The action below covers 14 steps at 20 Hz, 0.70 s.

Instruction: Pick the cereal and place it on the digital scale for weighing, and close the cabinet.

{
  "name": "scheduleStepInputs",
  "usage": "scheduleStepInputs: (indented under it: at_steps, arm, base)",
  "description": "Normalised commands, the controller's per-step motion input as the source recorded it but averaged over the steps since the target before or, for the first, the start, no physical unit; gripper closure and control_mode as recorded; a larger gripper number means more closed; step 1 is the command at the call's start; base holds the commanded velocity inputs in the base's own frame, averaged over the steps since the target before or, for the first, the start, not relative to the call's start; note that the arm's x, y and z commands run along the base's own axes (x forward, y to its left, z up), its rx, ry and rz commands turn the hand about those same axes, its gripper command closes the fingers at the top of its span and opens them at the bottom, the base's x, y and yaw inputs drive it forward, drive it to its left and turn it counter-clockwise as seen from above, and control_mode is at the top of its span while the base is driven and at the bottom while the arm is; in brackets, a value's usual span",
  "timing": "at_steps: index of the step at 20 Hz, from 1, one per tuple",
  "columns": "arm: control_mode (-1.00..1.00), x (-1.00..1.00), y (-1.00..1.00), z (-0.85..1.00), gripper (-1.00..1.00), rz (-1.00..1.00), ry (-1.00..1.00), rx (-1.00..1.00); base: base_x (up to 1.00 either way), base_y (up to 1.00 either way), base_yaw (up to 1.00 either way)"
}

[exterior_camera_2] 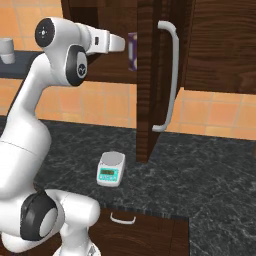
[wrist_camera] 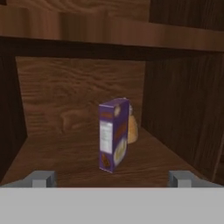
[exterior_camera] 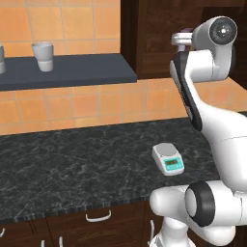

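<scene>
The cereal [wrist_camera: 113, 133] is a dark-purple box with a pale label, standing upright on the cabinet's lower shelf [wrist_camera: 61, 153], straight ahead of my gripper [wrist_camera: 112, 178] and some way off. The gripper's two fingertips [wrist_camera: 41, 178] stand wide apart, open, with nothing between them. In the right base view my hand [exterior_camera_2: 107, 41] reaches toward the cabinet opening, where a purple strip of the cereal [exterior_camera_2: 132, 50] shows. The cabinet door [exterior_camera_2: 147, 75] stands open, edge-on, with its long silver handle [exterior_camera_2: 171, 75]. The digital scale [exterior_camera: 168, 159] [exterior_camera_2: 111, 169] sits bare on the counter below.
A tan bottle [wrist_camera: 132, 129] stands right behind the cereal. The open door hangs over the black counter [exterior_camera_2: 210, 170] just right of the scale. A dark-grey wall shelf [exterior_camera: 72, 70] holds a white cup [exterior_camera: 43, 56]. Drawers with curved handles [exterior_camera: 98, 216] lie below.
</scene>
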Motion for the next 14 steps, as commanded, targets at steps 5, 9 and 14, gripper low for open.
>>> scheduleStepInputs:
  at_steps: [5, 9, 14]
  arm:
    - [-1.00, 0.30, 0.00, 0.00, -1.00, 0.00, 0.00, 0.00]
    - [-1.00, 0.44, 0.00, 0.00, -1.00, 0.00, 0.00, 0.00]
    - [-1.00, 0.36, -0.05, 0.00, -1.00, 0.00, 0.00, 0.00]
  base:
    - [0.00, 0.00, 0.00]
    - [0.00, 0.00, 0.00]
    - [0.00, 0.00, 0.00]
